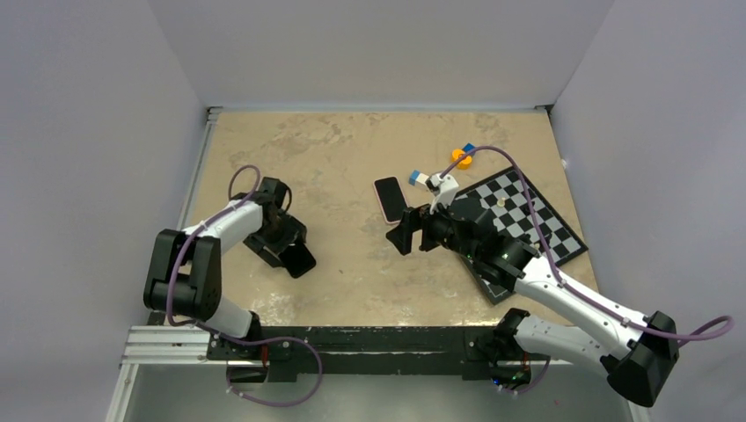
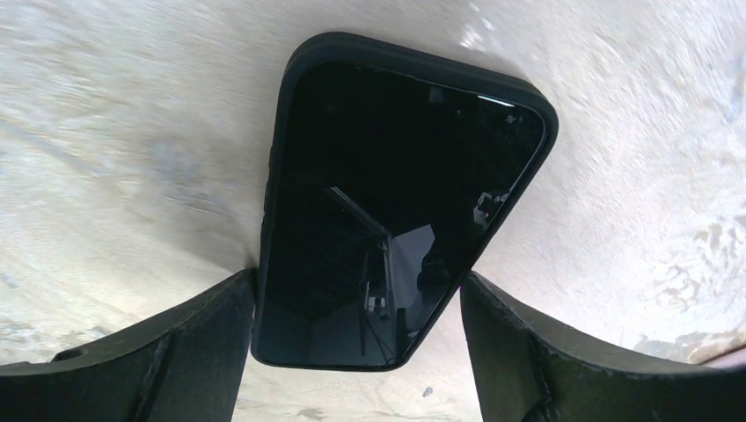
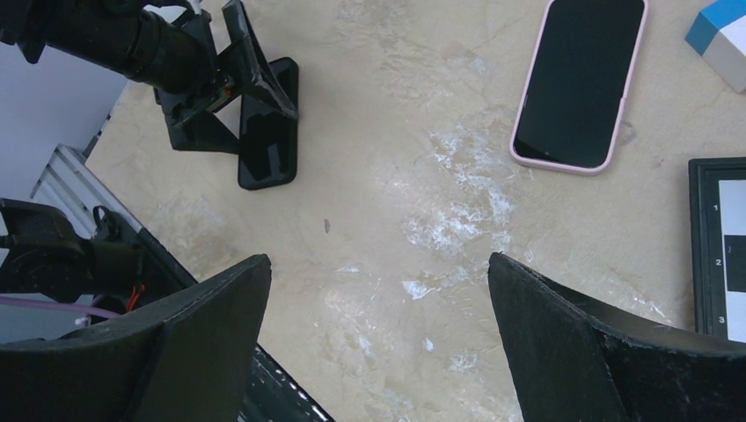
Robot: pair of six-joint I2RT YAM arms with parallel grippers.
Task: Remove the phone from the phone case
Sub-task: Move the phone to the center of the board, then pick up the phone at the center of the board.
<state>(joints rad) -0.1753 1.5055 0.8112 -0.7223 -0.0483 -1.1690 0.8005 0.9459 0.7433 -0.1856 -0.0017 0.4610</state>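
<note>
A black phone in a black case (image 2: 387,202) lies flat on the table at the left (image 1: 301,258); it also shows in the right wrist view (image 3: 266,141). My left gripper (image 2: 359,294) straddles its near end, with one finger against each long side, and sits low over it (image 1: 283,239). A second phone in a pink case (image 1: 389,199) lies screen up near the middle, and shows in the right wrist view (image 3: 579,83). My right gripper (image 3: 378,264) is open and empty above bare table, just in front of the pink phone (image 1: 403,230).
A black and white chessboard (image 1: 528,224) lies under the right arm, its corner in the right wrist view (image 3: 717,246). A blue and white block (image 1: 420,179) and an orange piece (image 1: 463,159) sit behind it. Walls enclose the table on three sides.
</note>
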